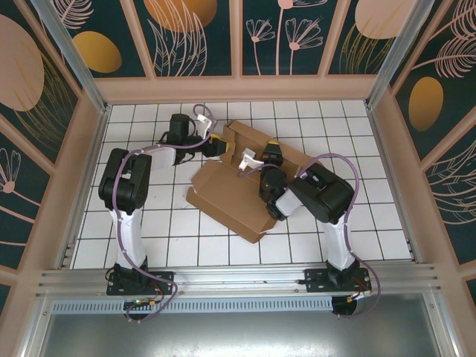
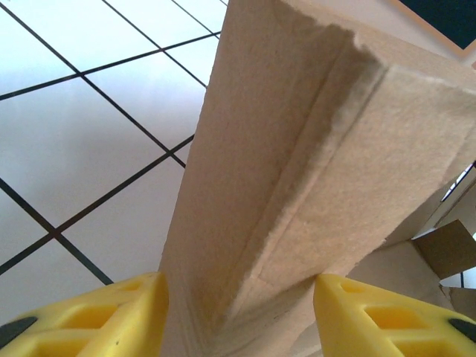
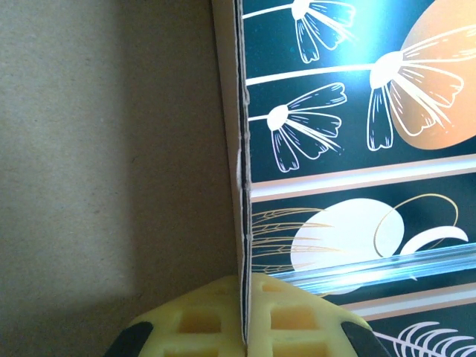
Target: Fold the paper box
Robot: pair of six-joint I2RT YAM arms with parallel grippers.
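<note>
The paper box [image 1: 227,195] is brown corrugated cardboard, lying partly folded in the middle of the white tiled table [image 1: 149,223]. My left gripper [image 1: 218,145] is at its back left corner. In the left wrist view a folded, upright wall of the paper box [image 2: 297,163] fills the gap of the left gripper [image 2: 239,282], and both yellow fingers [image 2: 111,312] rest against it. My right gripper [image 1: 269,151] is at the box's back wall. Close up, the right gripper [image 3: 243,286] is shut on the thin edge of a cardboard panel [image 3: 111,149].
Patterned dark walls with tan frames [image 1: 238,82] enclose the table on three sides. A metal rail [image 1: 238,279] runs along the near edge by the arm bases. Bare tiles lie to the left of the box and along the front.
</note>
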